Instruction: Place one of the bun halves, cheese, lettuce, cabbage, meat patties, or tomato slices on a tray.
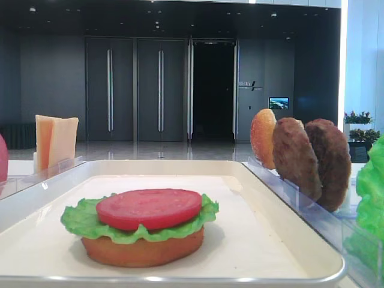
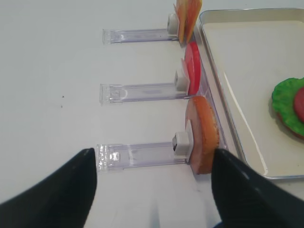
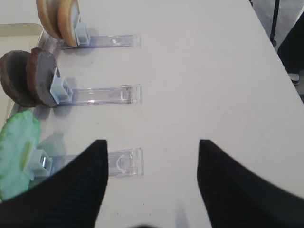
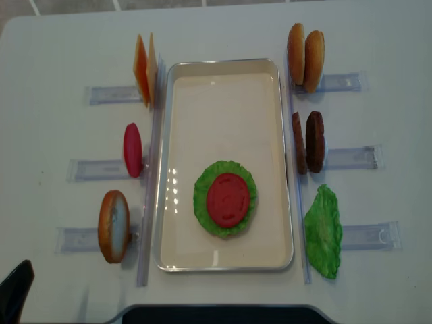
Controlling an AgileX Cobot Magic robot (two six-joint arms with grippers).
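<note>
Bright, even overhead light, soft shadows, mild glare on the tray [image 4: 167, 169]; wrist views slightly soft.

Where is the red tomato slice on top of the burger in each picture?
Exterior high: tomato slice low centre, on lettuce.
Right wrist: not in view.
Left wrist: right edge, cut off.
Exterior high realsense: lower centre.
Shared landmark: the tray.

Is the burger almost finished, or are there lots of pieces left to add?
Started only: on the tray sits a bun half topped with lettuce and a tomato slice. Both grippers are open, holding nothing. The cheese, meat patties and other buns wait in racks.
</note>
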